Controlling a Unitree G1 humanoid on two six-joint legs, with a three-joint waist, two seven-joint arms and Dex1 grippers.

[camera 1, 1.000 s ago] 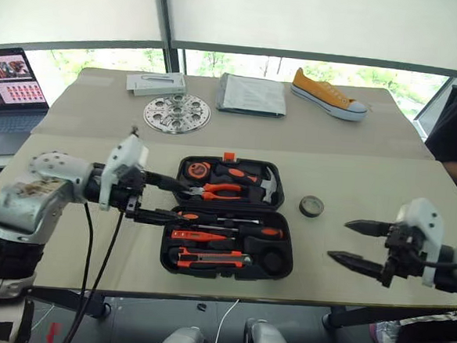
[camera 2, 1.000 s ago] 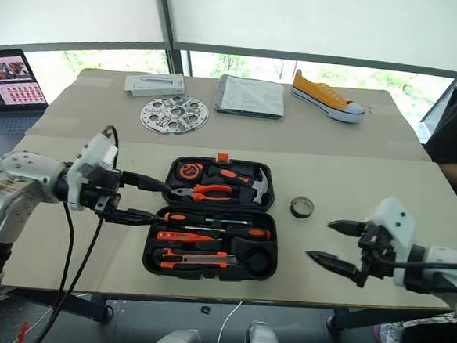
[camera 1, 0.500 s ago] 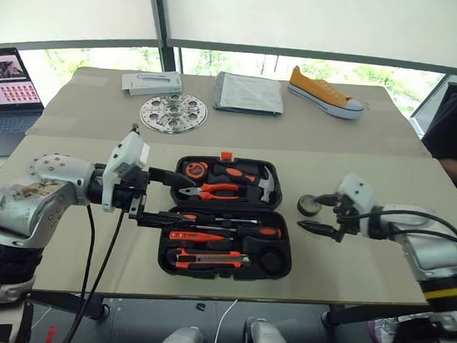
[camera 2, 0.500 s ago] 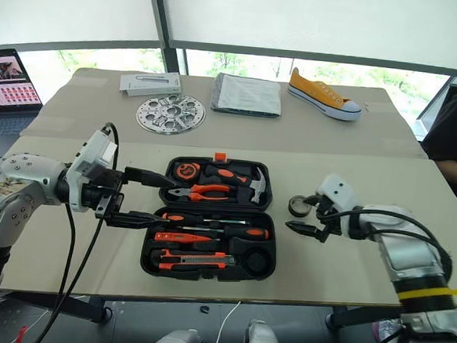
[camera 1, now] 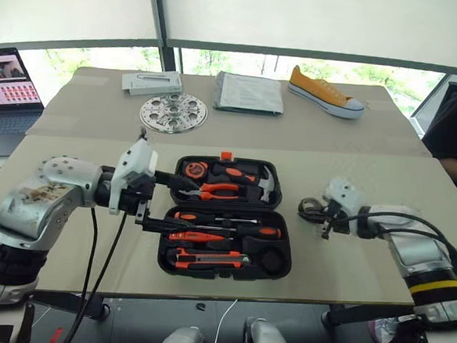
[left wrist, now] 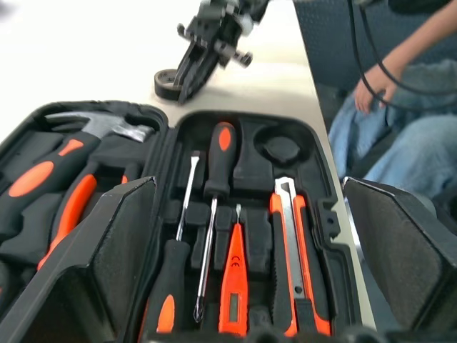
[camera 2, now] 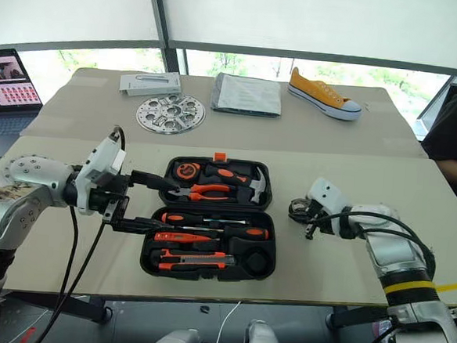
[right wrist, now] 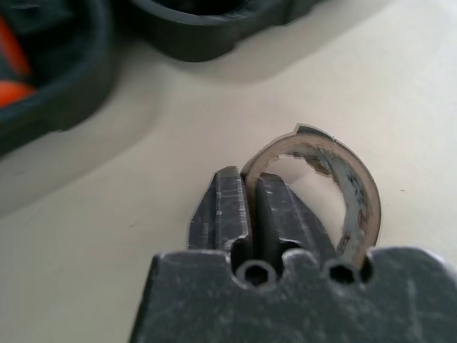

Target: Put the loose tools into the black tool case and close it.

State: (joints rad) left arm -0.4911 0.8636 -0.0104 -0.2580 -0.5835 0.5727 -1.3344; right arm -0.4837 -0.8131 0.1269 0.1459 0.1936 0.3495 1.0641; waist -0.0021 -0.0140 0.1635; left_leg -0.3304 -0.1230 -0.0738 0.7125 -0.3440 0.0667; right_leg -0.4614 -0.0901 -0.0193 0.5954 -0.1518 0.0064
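Claws at open tool case (camera 1: 227,216), tape roll (camera 1: 310,209) pinched.

Head views: left claw (camera 1: 170,203) spread wide over case's left edge; right claw (camera 1: 324,222) reaching from right, on tabletop (camera 1: 348,258). Left wrist: screwdrivers (left wrist: 211,214), utility knife (left wrist: 289,250) seated in slots. Right wrist: fingers (right wrist: 228,207) together, clamped on roll's wall beside case.

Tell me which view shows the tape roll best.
The right wrist view: the tape roll is close, its wall pinched by the right gripper. In the eye views it is small, partly hidden; the left wrist view shows it far off.
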